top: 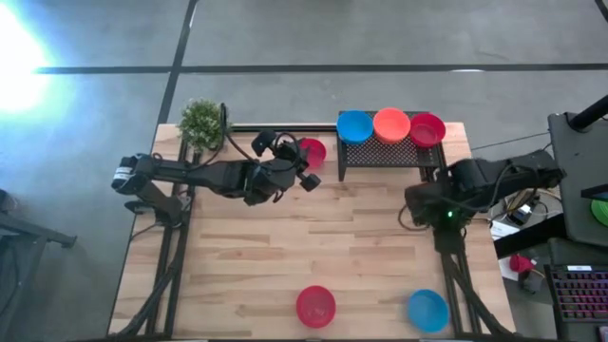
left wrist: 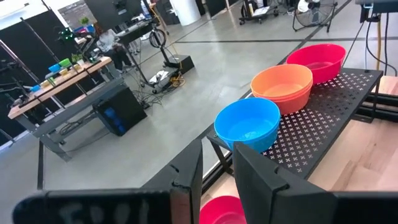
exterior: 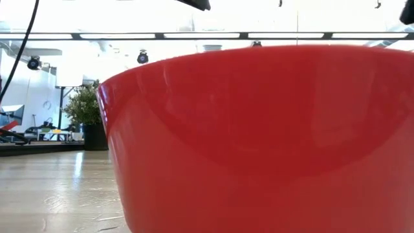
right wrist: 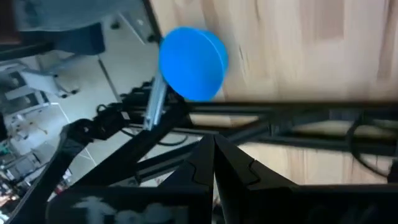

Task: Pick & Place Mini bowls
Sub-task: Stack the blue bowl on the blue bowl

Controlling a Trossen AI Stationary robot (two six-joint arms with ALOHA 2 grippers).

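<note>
Left gripper [top: 302, 167] hangs over a red mini bowl [top: 313, 151] near the bench's far edge, jaws released. To grasp well: drop straight, pinch the thin rim. Right gripper [right wrist: 214, 163] moves by the right edge, jaws clenched on nothing. Black perforated rack [left wrist: 323, 121] holds blue bowl [left wrist: 249, 124], orange stack [left wrist: 283, 88], red bowl [left wrist: 317, 60]; smooth, glossy plastic. Red bowl [top: 315, 306] and blue bowl [top: 427, 310] sit at the near edge of the wooden bench [top: 285, 247].

You had a small green potted plant [top: 200, 123] at the far left corner of the wooden table [top: 313, 249], and a black perforated rack [top: 389, 152] along its far edge.
</note>
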